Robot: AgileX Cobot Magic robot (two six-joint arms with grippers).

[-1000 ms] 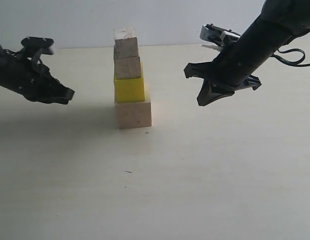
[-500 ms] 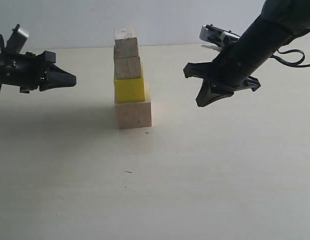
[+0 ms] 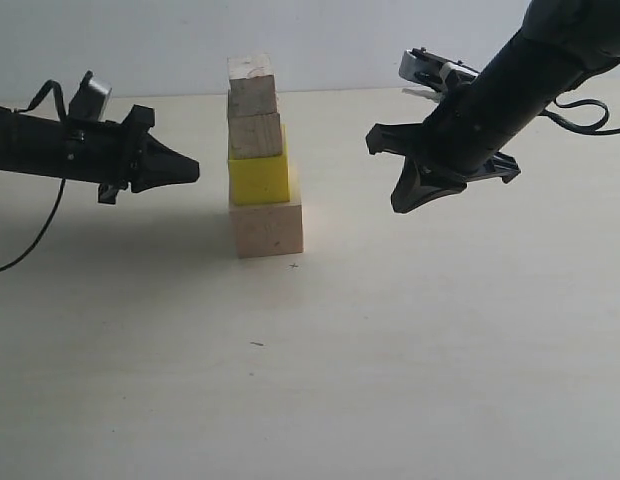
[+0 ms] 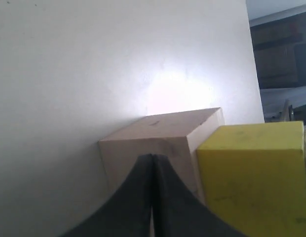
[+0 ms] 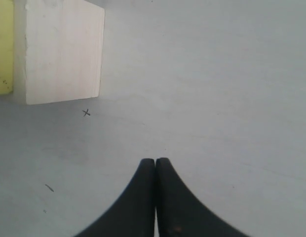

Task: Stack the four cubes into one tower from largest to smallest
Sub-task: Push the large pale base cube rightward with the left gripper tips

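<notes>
We see a pale cream counter (image 3: 410, 380) running back to a white wall. Two black arms reach in over it, one from the left edge and one from the right.

The left gripper (image 3: 193, 171) lies nearly level, its tip aimed at the tower (image 3: 258, 160) and stopping short of it with a clear gap. In its wrist view (image 4: 152, 160) the two black fingers are pressed flat together with nothing between them.

The right gripper (image 3: 403, 203) hangs above the counter toward the right edge, well apart from the tower, tips slanting down. Its wrist view (image 5: 156, 162) also shows the fingers closed on each other and empty.

The tower stands in the far half of the counter, a little toward the left edge. At its base the large pale bare-wood cube (image 3: 267, 228) rests on the counter. On it sits the bright yellow cube (image 3: 258, 178), set toward the left so the base juts out on the right. Next comes the medium bare-wood cube (image 3: 255, 135), then the small bare-wood cube (image 3: 252, 97) on top.

A tiny pen cross (image 3: 294, 266) marks the counter just beside the base's near right corner, and a short dark dash (image 3: 257, 344) lies nearer the front edge.
</notes>
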